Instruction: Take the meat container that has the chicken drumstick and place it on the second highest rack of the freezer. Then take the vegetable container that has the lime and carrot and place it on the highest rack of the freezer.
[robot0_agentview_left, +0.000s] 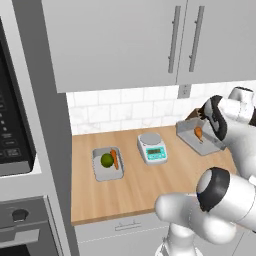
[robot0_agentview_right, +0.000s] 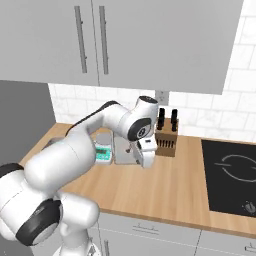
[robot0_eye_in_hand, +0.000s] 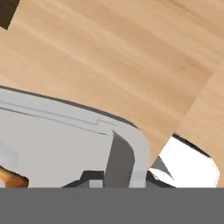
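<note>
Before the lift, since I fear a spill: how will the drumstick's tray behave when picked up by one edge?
The meat container looks like a stiff, shallow tray, so it probably won't flex. Held at one rim by the tool, it may tilt. The chicken drumstick lies loose inside and could slide.

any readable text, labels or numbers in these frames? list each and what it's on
None can be read.
Scale: its green display shows no digits that can be made out.
Oven control panel: small light marks, too blurred to read.
Cooktop: white ring marking and a knob, no lettering.
Meat container and vegetable container: no labels.
</note>
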